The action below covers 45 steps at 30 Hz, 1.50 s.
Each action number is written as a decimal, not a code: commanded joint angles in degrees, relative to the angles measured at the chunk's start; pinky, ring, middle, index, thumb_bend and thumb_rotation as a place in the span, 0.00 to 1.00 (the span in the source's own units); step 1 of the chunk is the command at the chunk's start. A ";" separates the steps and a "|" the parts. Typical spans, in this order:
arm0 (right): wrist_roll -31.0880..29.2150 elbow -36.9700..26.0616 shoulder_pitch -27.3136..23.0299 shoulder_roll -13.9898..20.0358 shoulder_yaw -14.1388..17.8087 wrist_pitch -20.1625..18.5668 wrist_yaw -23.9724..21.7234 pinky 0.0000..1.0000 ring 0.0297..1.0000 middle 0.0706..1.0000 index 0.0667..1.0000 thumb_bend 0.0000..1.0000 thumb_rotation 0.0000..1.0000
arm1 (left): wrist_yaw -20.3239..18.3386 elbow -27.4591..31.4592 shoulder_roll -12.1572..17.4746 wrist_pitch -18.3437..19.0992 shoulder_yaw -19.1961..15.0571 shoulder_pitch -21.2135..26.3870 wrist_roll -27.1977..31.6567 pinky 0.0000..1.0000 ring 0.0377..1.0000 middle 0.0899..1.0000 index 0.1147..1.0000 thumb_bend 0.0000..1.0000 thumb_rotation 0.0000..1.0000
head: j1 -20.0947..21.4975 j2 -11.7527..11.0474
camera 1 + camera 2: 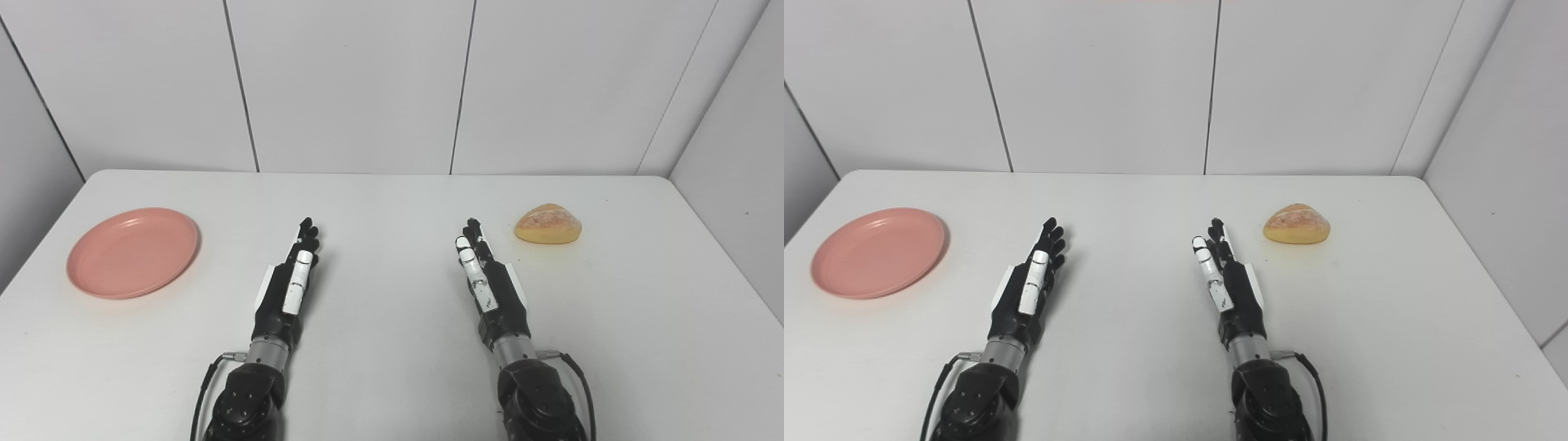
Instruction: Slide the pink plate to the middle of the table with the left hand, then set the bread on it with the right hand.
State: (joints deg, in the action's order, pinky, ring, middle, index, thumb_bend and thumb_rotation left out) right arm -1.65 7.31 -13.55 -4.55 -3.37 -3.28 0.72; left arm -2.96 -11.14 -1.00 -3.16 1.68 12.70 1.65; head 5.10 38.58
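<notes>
The pink plate [132, 252] lies near the left edge of the white table [392, 318], with nothing on it. The bread [548, 224] sits on the table toward the right side. The left hand [293, 283] and right hand [487, 283] rest between them, fingers stretched forward and holding nothing, each well apart from plate and bread.

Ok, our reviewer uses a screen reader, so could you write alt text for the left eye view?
Two robot hands, left hand and right hand, lie open and empty on a white table, fingers extended away from the camera. A pink plate sits near the table's left side; a bread roll sits to the right, just beyond the right hand.
</notes>
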 commanded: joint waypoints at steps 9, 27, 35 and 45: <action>0.06 -1.45 -2.23 -0.42 -0.17 2.21 -0.52 1.00 1.00 1.00 1.00 0.63 0.84 | -0.05 1.39 -0.31 -0.50 -0.05 1.35 0.35 1.00 1.00 1.00 1.00 0.62 1.00 | 0.05 0.06; -0.25 -1.82 -2.34 -0.54 -0.01 1.65 -0.44 1.00 1.00 1.00 1.00 0.62 0.83 | -0.06 1.70 -0.31 0.27 -0.11 1.43 0.45 1.00 1.00 1.00 1.00 0.63 1.00 | 0.04 0.11; -0.37 -1.76 -2.32 -0.61 -0.02 2.03 -0.53 1.00 1.00 1.00 1.00 0.61 0.82 | -0.20 1.64 -0.32 0.31 -0.24 1.49 0.77 1.00 1.00 1.00 1.00 0.62 1.00 | 0.04 -0.03; -0.38 -1.95 -2.37 -0.63 -0.03 1.72 -0.45 1.00 1.00 1.00 1.00 0.61 0.82 | -0.31 1.88 -0.33 0.63 -0.23 1.44 0.96 1.00 1.00 1.00 1.00 0.60 1.00 | 0.03 0.14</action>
State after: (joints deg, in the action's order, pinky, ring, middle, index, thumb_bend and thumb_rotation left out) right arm -1.91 7.31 -13.55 -4.59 -3.32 -3.28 0.72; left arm -2.97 -10.97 -0.99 -1.91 1.52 12.68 1.90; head 5.19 38.76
